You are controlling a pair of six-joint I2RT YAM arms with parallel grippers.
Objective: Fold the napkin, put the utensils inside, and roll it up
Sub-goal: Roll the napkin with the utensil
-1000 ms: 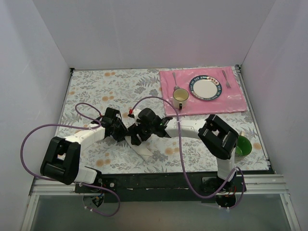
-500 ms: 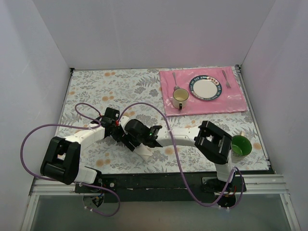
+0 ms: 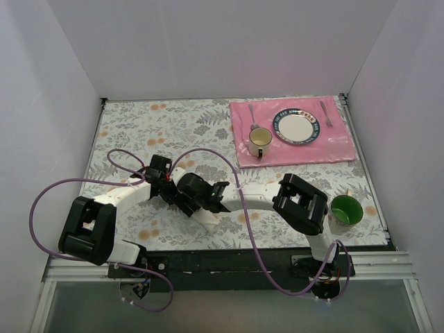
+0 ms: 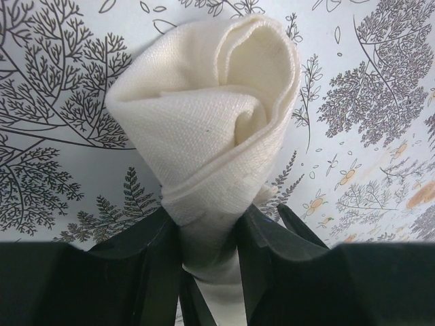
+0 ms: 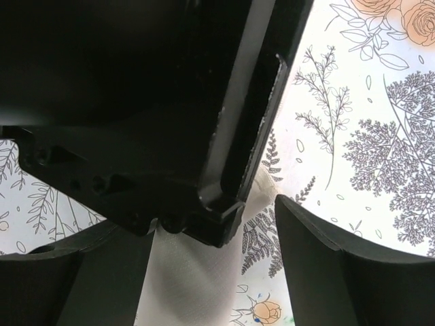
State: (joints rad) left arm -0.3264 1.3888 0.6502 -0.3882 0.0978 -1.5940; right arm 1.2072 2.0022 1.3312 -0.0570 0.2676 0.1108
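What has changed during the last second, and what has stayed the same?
The right arm swung leftward, uncovering more of the green cup, and the right gripper turned, still beside the left gripper. The left gripper, shut on the napkin, and the plate and mug stayed put.

Pink placemat (image 3: 291,151) bearing plate (image 3: 297,128), mug (image 3: 260,141), spoon (image 3: 252,114), fork (image 3: 326,113), green cup (image 3: 345,210) apart, floral tablecloth (image 3: 139,125)

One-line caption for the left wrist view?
Left gripper, jaws shut on the rolled off-white cloth napkin, over the floral-print tablecloth.
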